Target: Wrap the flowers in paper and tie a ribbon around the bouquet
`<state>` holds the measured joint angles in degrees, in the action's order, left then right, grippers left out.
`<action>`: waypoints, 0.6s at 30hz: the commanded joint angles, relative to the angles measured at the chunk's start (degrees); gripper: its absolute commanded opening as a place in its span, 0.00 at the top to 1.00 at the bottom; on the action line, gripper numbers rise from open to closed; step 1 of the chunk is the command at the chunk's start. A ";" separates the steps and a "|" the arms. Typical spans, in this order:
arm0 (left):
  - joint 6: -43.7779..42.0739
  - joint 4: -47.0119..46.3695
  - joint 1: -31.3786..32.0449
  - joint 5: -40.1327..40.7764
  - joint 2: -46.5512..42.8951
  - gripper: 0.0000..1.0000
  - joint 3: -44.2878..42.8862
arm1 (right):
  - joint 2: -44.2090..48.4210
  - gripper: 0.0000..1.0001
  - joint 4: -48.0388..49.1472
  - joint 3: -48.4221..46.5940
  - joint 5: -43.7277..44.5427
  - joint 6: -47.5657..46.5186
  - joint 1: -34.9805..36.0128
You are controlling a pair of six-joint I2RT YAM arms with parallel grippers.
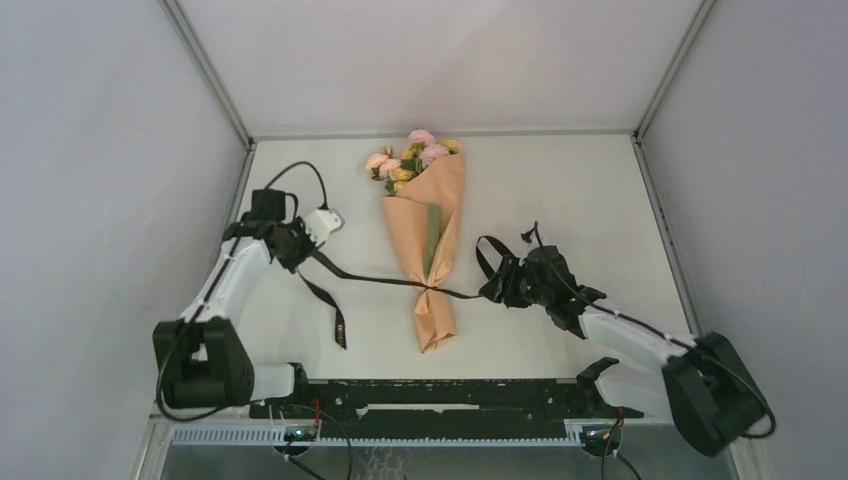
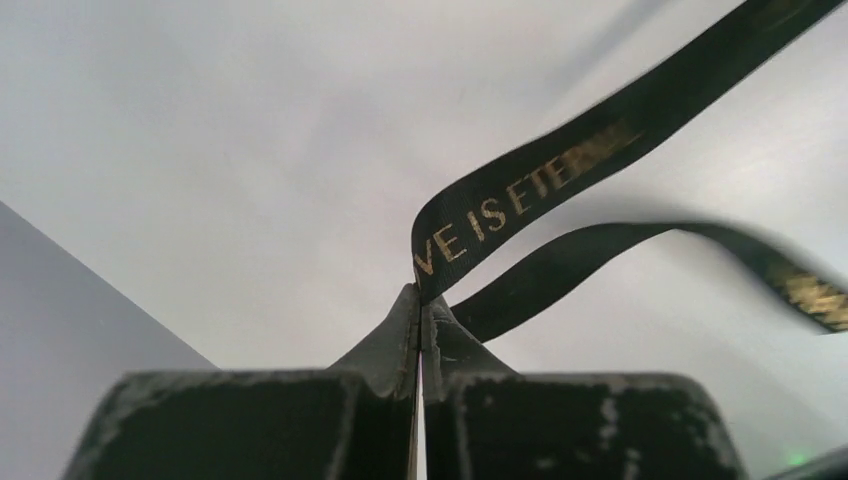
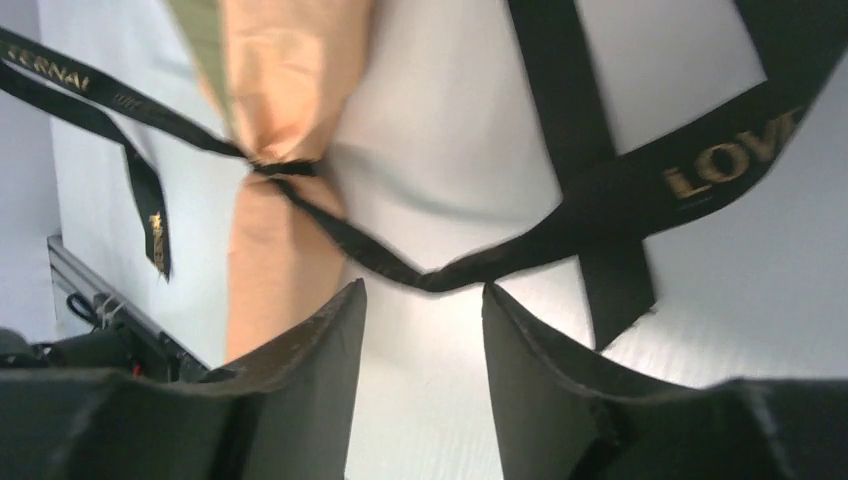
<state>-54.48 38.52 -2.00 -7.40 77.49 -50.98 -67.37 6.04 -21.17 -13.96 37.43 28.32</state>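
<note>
The bouquet lay at the middle of the tabletop, blooms at twelve o'clock, with the ribbon cinched round its narrow waist. At nine o'clock the left gripper had jaws clamped tight on one ribbon end. At three o'clock the right gripper had jaws parted, the ribbon crossing just off their tips, unpinched. Tying looked like the step in hand. Next, I reckoned, came a fresh right-side grip to finish the knot. Only the wrist views showed pinch and gap; the top view gave the layout.

paper: peach-orange, olive-green strip | ribbon: black, gold lettering | flowers: pink, yellow
</note>
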 commanded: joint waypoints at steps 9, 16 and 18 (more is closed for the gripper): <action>14.23 27.89 11.75 -37.46 -16.00 1.00 -18.35 | 19.55 0.29 -16.52 -14.90 13.83 -21.13 10.07; 21.91 28.01 14.92 -39.91 -19.94 1.00 -22.08 | 4.68 0.29 3.13 -19.61 -4.95 -44.77 20.41; 24.36 28.24 14.93 -39.22 -20.20 1.00 -23.35 | -1.76 0.27 7.64 -21.21 -8.04 -50.33 22.54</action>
<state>-37.06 65.65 12.51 -43.35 59.68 -68.60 -60.05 1.21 -39.38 -12.49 5.34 45.71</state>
